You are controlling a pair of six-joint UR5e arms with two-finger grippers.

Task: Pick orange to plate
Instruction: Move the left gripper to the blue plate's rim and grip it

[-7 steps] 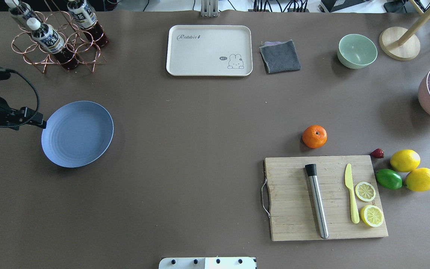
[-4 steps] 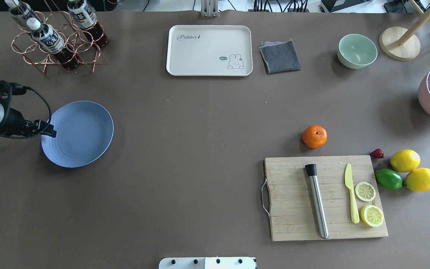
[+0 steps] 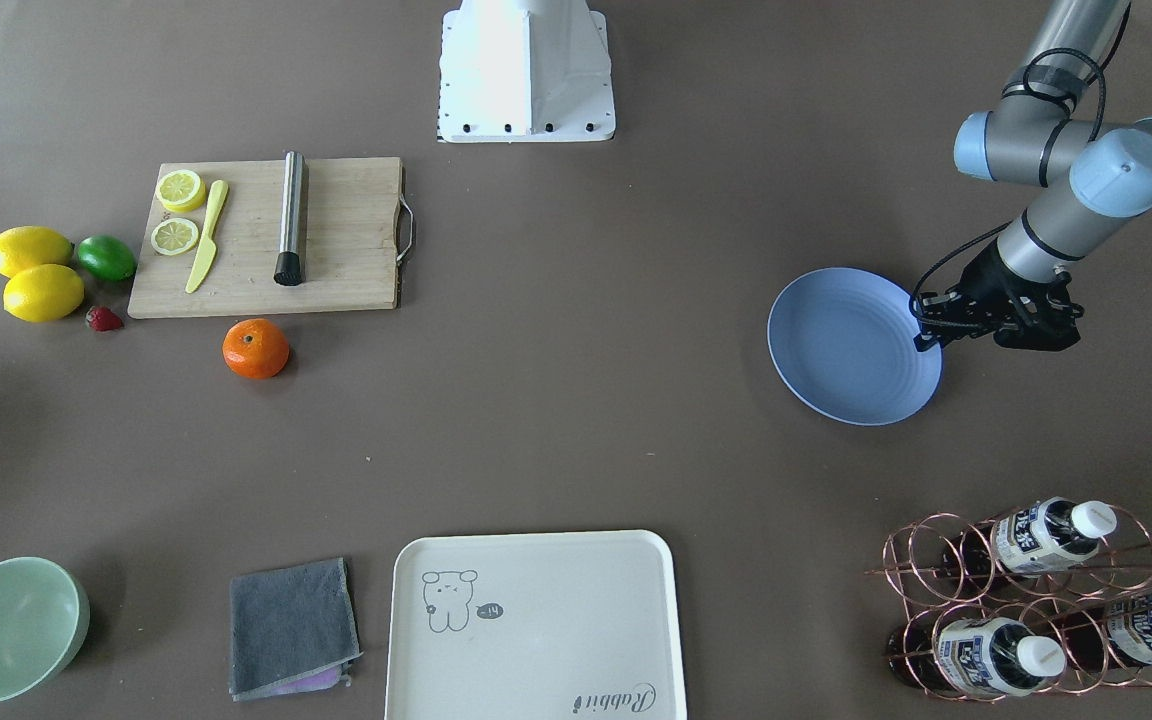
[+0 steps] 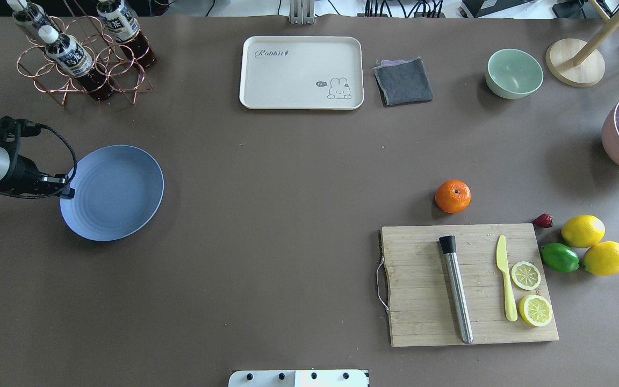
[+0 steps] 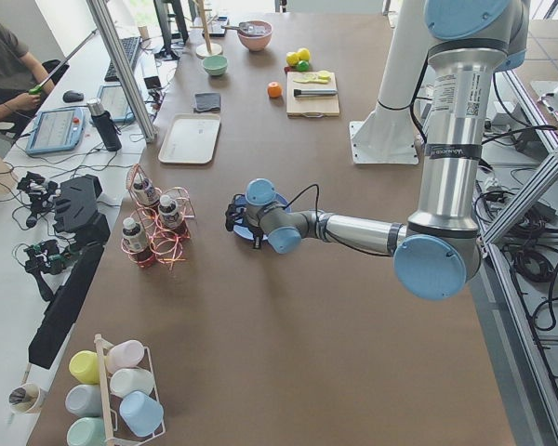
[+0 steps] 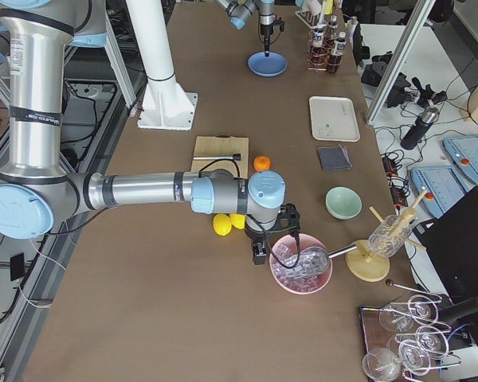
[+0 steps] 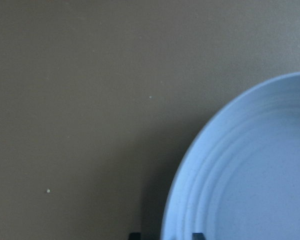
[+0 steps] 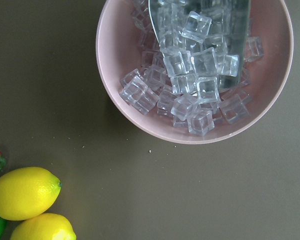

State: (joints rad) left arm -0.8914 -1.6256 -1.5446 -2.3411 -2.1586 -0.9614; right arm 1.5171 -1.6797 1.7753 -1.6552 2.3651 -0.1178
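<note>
The orange (image 4: 453, 196) sits on the table just beyond the cutting board, with no gripper near it; the front view also shows the orange (image 3: 256, 348). Far across the table lies the blue plate (image 4: 112, 192), bare. My left gripper (image 4: 67, 192) hangs low at the plate's left rim. In the left wrist view its two dark fingertips (image 7: 135, 235) stand apart, one on each side of the plate's (image 7: 250, 175) rim, and it is closing. My right gripper (image 6: 263, 248) shows in the exterior right view, beside the pink ice bowl (image 6: 301, 267); I cannot tell its state.
A wooden cutting board (image 4: 468, 285) carries a steel muddler, a yellow knife and two lemon slices. Two lemons, a lime (image 4: 559, 257) and a strawberry lie to its right. Along the far edge stand a cream tray (image 4: 301, 72), grey cloth, green bowl (image 4: 513, 72) and bottle rack (image 4: 81, 54).
My left arm lowered its gripper to the plate's left rim. The plate and the orange stayed put.
</note>
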